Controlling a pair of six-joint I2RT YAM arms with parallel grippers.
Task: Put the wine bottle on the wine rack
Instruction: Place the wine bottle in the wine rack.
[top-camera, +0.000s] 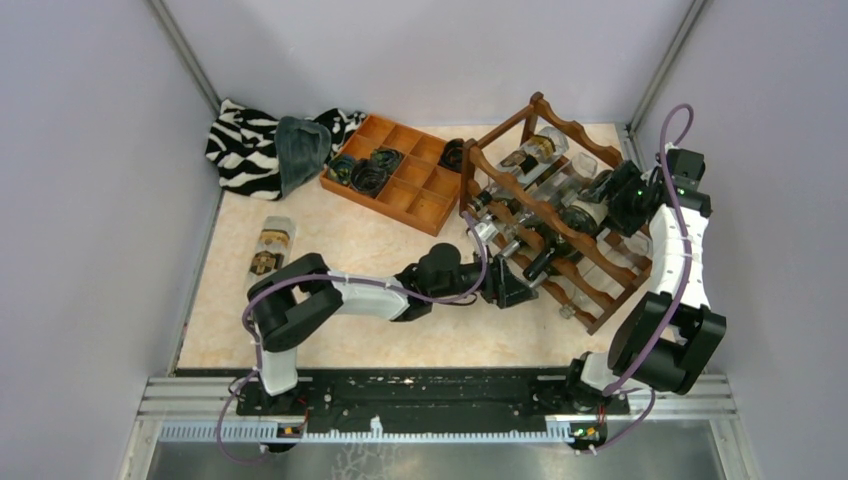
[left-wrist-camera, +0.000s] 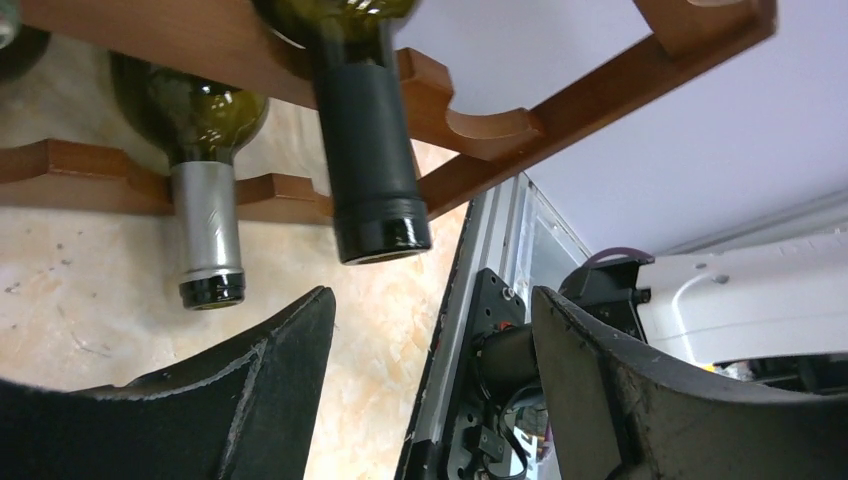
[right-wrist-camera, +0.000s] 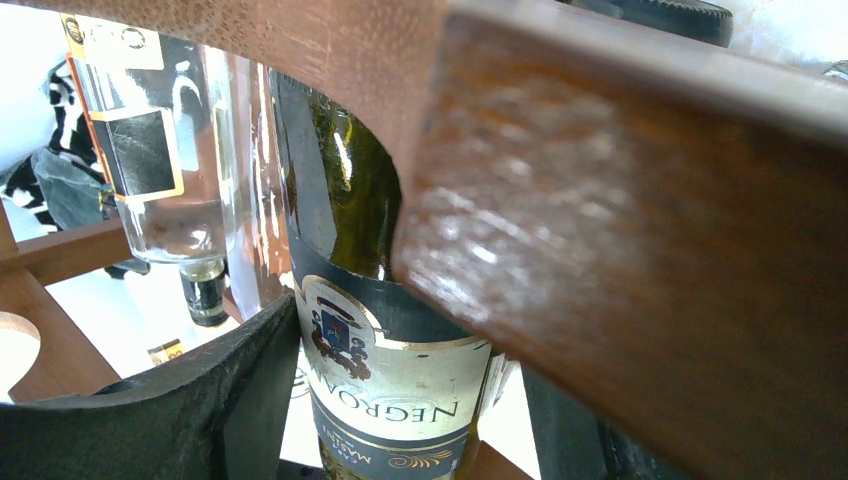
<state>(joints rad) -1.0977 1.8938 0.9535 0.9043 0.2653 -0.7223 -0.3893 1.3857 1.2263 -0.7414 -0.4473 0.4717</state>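
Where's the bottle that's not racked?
Top view: the clear bottle lies flat on the table's left side, just beyond the left arm's elbow, below the zebra cloth, far from the wine rack.

Bright even light, blurred close woodwork

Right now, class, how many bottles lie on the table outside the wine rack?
1: a clear bottle lies on the table's left side, well apart from the wine rack. Others may be hidden behind the rack.
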